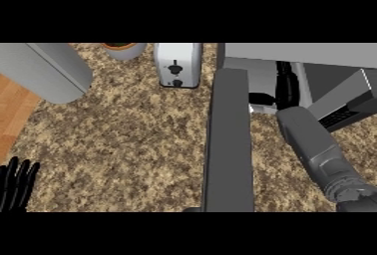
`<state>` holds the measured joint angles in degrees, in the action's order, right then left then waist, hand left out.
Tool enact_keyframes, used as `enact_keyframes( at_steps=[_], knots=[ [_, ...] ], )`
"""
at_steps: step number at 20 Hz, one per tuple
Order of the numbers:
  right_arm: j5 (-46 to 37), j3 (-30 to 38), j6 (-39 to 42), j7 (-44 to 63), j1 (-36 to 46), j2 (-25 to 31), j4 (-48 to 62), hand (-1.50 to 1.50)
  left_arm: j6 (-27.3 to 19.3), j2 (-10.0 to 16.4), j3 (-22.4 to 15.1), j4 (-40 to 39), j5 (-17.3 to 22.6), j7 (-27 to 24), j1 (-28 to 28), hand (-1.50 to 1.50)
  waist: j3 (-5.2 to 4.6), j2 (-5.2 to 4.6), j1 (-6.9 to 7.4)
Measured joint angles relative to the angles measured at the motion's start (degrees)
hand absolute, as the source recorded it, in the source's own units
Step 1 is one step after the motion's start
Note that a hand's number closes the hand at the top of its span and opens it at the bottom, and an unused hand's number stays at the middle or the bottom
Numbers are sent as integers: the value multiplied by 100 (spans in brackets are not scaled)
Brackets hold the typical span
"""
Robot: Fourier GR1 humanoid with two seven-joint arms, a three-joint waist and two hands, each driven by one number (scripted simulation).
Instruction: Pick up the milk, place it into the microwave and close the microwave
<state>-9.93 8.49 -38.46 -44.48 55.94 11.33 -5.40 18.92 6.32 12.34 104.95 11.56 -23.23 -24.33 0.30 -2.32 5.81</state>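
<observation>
At the far left edge, low down, the left hand [18, 183] rests open, fingers straight up, over the speckled counter [125, 144]. Above it a strip of wood floor [15, 112] shows, and a big grey cylinder [46, 70] leans across the counter's corner. Moving right along the back: a pot [122, 49], then the toaster [178, 64], standing apart from each other. Now the centre: the microwave door [229, 144] is swung wide open, seen edge-on. Right of it sits the microwave [302, 54], cavity exposed. The right forearm [318, 147] runs up into that opening, and the right hand [284, 84] is inside. Whether it is gripping or open, I cannot tell. The milk [259, 108] shows only as a small white sliver just left of that hand, at the cavity's mouth.
</observation>
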Motion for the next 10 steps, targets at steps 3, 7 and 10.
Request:
enact_keyframes(
  at_steps=[3, 7, 10],
  knots=[
    [104, 101, 302, -196, -122, -65, -66, -150, -7, -65, -33, 92, -39, -15, -147, -150, -2, 29, -53],
    [262, 239, 827, -560, -403, -187, -171, -150, 7, -156, -117, 217, -120, -47, -352, -150, -6, 75, -160],
    [379, 344, 1178, -745, -584, -245, -204, -150, 34, -143, -111, 357, -140, -22, -444, -150, -8, 101, -224]
  ],
)
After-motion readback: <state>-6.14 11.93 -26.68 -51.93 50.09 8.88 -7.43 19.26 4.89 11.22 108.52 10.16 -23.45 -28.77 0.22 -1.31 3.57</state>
